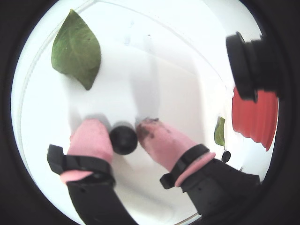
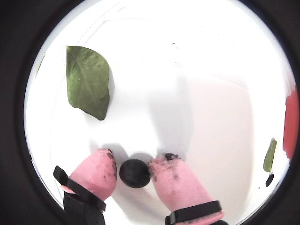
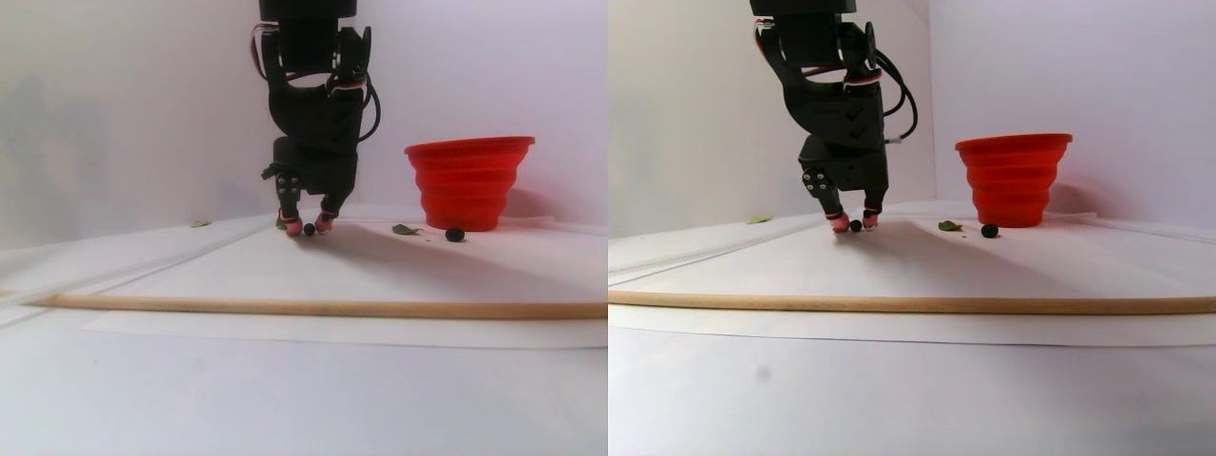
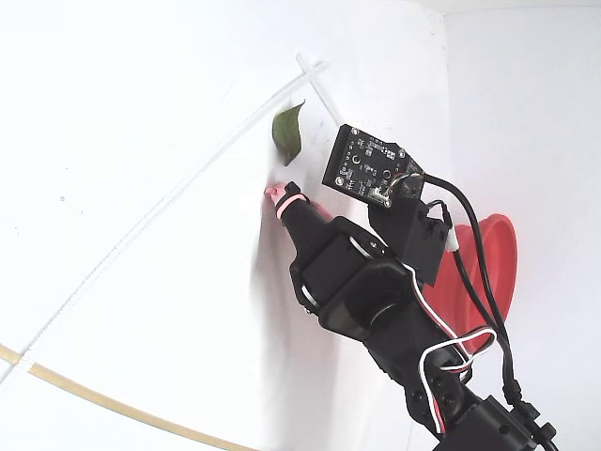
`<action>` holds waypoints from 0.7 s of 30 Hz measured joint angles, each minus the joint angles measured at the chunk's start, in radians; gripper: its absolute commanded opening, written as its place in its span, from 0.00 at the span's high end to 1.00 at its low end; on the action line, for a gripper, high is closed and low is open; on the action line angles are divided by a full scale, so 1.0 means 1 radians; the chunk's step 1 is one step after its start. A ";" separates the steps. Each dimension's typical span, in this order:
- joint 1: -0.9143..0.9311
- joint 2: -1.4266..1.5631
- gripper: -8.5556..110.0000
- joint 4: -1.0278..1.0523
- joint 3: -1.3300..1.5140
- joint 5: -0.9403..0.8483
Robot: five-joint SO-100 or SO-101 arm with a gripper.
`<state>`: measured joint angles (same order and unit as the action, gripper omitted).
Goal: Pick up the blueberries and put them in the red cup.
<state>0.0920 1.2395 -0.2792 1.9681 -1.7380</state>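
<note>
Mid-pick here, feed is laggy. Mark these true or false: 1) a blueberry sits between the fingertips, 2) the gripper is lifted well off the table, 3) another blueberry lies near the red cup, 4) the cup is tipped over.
1) True: a blueberry sits between the pink fingertips of the gripper.
2) False: the fingertips are down at the table.
3) True: a second blueberry lies just before the red cup.
4) False: the cup stands upright.

White tabletop point(image 3: 285, 399), pale walls point(image 3: 114, 104), wooden strip point(image 3: 285, 308) across front; bright light.
</note>
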 measured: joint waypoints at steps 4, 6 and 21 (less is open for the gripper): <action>-0.005 0.000 0.83 0.000 0.000 -0.012; -0.003 0.000 0.83 0.000 0.000 -0.015; 0.005 0.009 0.84 0.000 0.018 -0.021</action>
<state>0.0966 1.2487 -0.2792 1.9865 -1.7595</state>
